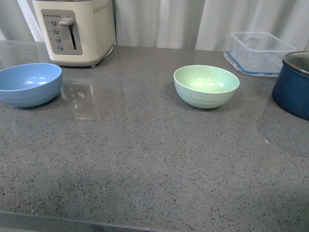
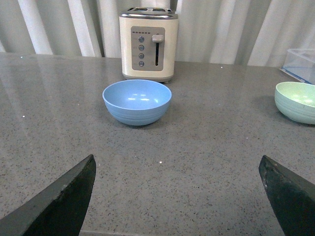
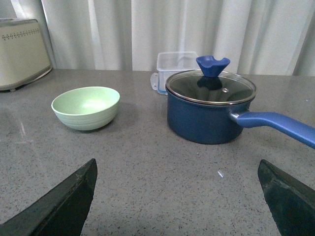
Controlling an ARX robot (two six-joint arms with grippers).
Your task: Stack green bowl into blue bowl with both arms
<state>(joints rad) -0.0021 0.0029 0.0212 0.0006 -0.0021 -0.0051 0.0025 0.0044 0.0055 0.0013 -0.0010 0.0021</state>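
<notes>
Grey speckled tabletop (image 1: 145, 159), curtain behind: nothing done yet, the green bowl (image 1: 206, 85) sits upright and empty right of centre, well apart from the blue bowl (image 1: 29, 83) at the far left near the toaster (image 1: 75, 31). Your left claw (image 2: 177, 160) and right claw (image 3: 177, 162) both hang spread wide and empty, short of either bowl, so grasp, carry and nesting are all left. Green bowl looks pale mint, slightly glossy, plain, faint ridges near the base, and about the blue one's size, so I'd expect a snug nest.
</notes>
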